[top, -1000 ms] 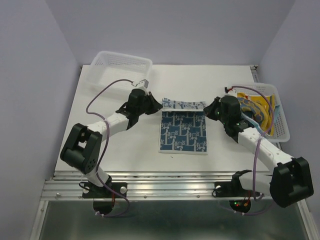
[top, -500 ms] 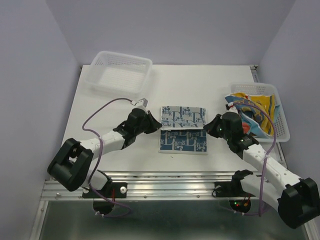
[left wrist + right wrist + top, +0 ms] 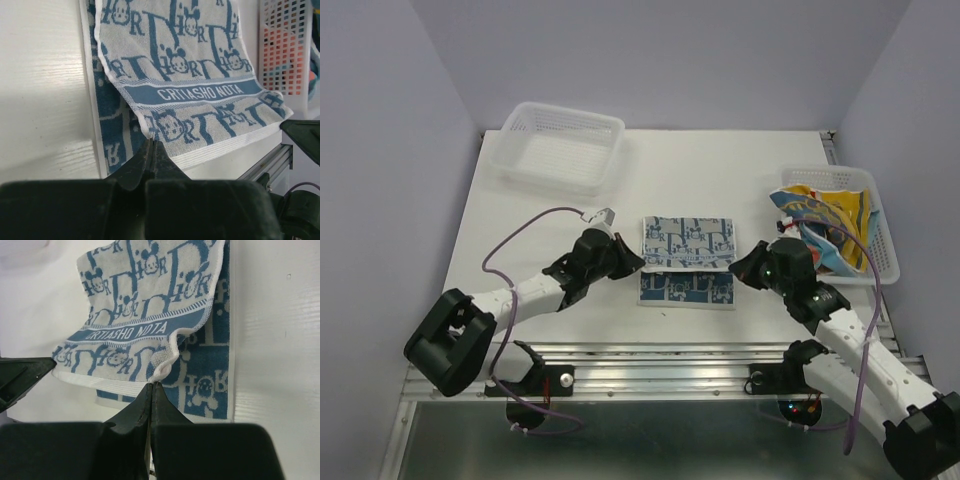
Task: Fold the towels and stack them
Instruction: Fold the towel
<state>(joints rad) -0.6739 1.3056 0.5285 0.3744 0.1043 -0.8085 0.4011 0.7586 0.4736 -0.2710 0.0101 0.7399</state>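
A blue-and-white patterned towel [image 3: 687,255] lies mid-table, its far half turned over toward the near edge so the pale side faces up. My left gripper [image 3: 638,264] is shut on the left corner of the folded flap [image 3: 150,137]. My right gripper [image 3: 738,268] is shut on the right corner [image 3: 167,371]. Both hold the flap a little above the darker lower layer [image 3: 107,115], which also shows in the right wrist view [image 3: 210,385]. More towels [image 3: 825,225], yellow, navy and orange, are bunched in the right basket.
An empty white mesh basket [image 3: 558,146] stands at the back left. The right white mesh basket [image 3: 885,265] sits by the table's right edge. The metal rail [image 3: 660,365] runs along the near edge.
Both grippers have drawn the towel's far edge toward the near edge, so the pale flap now covers most of the lower layer. Both arms have pulled back toward their bases.
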